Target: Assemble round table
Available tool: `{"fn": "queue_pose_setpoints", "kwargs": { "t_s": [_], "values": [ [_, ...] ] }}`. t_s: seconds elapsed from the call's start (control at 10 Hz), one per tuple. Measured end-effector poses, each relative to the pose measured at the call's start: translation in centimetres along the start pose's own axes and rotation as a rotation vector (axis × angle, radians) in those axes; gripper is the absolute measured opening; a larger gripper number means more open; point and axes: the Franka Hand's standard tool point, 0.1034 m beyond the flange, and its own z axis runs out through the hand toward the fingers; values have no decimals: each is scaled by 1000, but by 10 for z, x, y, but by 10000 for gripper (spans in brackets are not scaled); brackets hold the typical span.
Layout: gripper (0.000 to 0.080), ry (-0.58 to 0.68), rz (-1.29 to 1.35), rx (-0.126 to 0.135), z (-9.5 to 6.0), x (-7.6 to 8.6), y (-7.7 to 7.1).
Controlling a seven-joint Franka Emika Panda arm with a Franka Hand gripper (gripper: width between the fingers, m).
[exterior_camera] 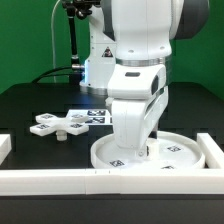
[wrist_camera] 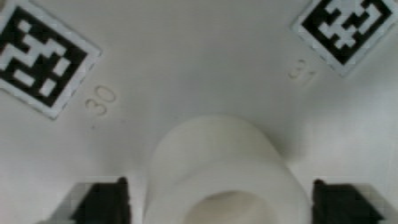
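The large round disc (exterior_camera: 185, 152) lies flat at the exterior view's front right; its white surface with two square tags (wrist_camera: 39, 55) fills the wrist view. The short cylindrical leg (wrist_camera: 217, 160) stands upright on the disc, seen end-on in the wrist view. My gripper (wrist_camera: 217, 202) is lowered over the leg, with a dark finger (wrist_camera: 102, 202) on each side and the leg held between them. In the exterior view the hand (exterior_camera: 132, 135) partly hides the leg. The cross-shaped foot piece (exterior_camera: 57, 124) lies apart to the exterior view's left.
The marker board (exterior_camera: 93, 117) lies flat behind the foot piece, near the arm's base. Long white border bars run along the front (exterior_camera: 60, 178), the exterior view's right (exterior_camera: 213, 152) and left (exterior_camera: 4, 146). The disc sits against the front-right corner.
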Motion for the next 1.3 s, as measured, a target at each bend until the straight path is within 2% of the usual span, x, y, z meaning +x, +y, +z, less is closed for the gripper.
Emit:
{"fn": "queue_pose_setpoints", "kwargs": {
  "t_s": [0.1, 0.2, 0.4, 0.5, 0.6, 0.7, 0.8, 0.9, 1.3],
  "values": [
    [594, 1, 2, -9, -8, 1, 0],
    [638, 0, 15, -15, -21, 0, -3],
    [646, -1, 68, -29, -41, -6, -11],
    [646, -1, 102, -37, -51, -9, -17],
    [649, -3, 164, -42, -59, -14, -28],
    [649, -10, 231, -37, -61, -19, -43],
    [649, -6, 289, -42, -58, -21, -53],
    [649, -11, 333, -36, -50, -22, -63],
    [649, -9, 419, -34, -50, -22, -63]
  ]
}}
